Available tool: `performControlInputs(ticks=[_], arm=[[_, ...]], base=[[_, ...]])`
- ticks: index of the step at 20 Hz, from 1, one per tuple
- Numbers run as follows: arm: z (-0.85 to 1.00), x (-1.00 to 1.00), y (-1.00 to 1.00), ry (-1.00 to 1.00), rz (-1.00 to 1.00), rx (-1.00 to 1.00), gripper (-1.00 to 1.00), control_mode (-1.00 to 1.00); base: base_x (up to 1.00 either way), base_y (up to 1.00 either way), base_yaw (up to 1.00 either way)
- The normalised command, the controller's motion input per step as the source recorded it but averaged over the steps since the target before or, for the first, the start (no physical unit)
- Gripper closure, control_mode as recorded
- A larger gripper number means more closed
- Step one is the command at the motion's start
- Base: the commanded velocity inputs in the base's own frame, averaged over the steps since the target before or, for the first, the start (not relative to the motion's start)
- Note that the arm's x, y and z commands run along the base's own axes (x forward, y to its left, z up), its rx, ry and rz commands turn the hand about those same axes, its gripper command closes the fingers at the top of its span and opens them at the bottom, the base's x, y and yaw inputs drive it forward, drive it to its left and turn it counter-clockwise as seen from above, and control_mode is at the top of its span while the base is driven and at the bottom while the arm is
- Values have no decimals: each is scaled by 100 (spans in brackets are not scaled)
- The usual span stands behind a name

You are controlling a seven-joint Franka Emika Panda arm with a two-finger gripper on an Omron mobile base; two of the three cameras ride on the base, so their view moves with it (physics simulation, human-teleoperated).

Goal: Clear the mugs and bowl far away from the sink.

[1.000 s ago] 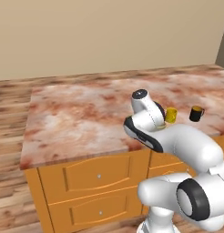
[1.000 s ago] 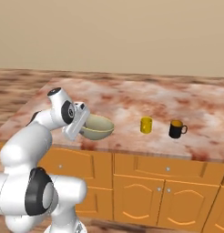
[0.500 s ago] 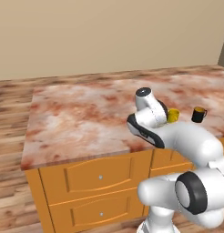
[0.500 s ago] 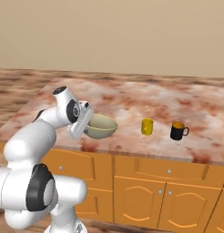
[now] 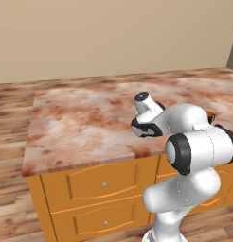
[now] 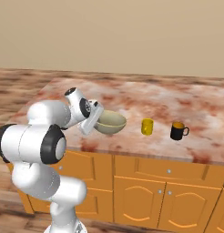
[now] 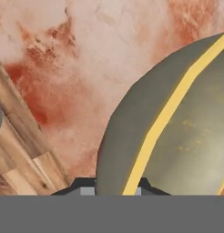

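Observation:
In the right base view my gripper [image 6: 96,119] is shut on the near rim of the olive-tan bowl [image 6: 111,122], low over the marbled counter [image 6: 145,98] near its front edge. The hand view has the bowl [image 7: 177,132] up close, its yellow rim running down between my fingertips [image 7: 85,187]. To the right of the bowl stand a yellow mug [image 6: 147,126] and a black mug [image 6: 178,131] with an orange inside, both upright and apart from the bowl. In the left base view my white arm hides the bowl. The sink is out of view.
Orange cabinets with drawers [image 5: 97,182] front the counter. Wooden floor [image 5: 9,118] lies to the left and behind it. A beige wall [image 6: 114,32] rises at the back. The counter's left half [image 5: 76,123] is bare marble.
The gripper has carried the bowl a little to the right, toward the mugs, and the arm's elbow has swung round. The mugs have not moved.

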Motion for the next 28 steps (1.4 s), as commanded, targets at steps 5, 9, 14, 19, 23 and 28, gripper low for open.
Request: performControlInputs(ticks=[5, 9, 14, 19, 23, 28], arm=[[-26, 79, -16, 15, -36, 0, 100, -100], [-65, 53, -4, 14, -55, -13, 100, -100], [-60, 42, 0, 2, -47, -18, 100, -100], [-69, 35, 0, 0, -35, -22, 100, -100], [-80, 5, -4, -1, -25, -23, 100, -100], [-25, -7, -37, -9, -16, 0, 100, -100]], base=[[0, 0, 0], [0, 0, 0], [0, 0, 0], [0, 0, 0], [0, 0, 0], [0, 0, 0]])
